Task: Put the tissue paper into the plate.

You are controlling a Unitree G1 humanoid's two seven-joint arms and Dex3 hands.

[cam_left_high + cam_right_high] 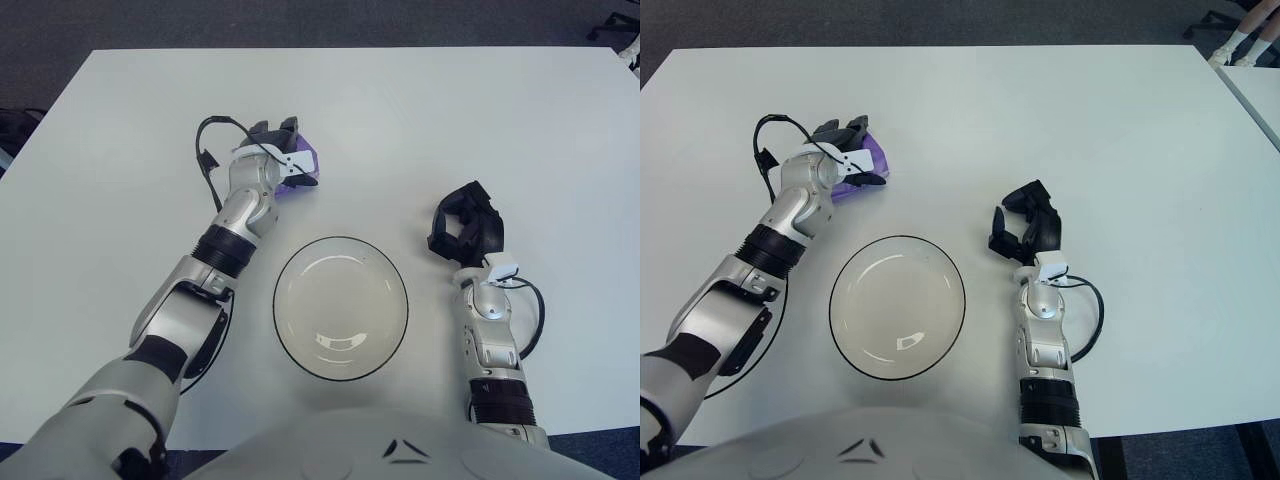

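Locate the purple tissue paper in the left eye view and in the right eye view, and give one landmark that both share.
Left eye view: the purple tissue paper shows upper left of centre, under the left hand, beyond the plate.
Right eye view: the tissue paper sits further left in the picture, upper left, again under the left hand.
Shared landmark: the plate's dark rim, just nearer the robot than the tissue.
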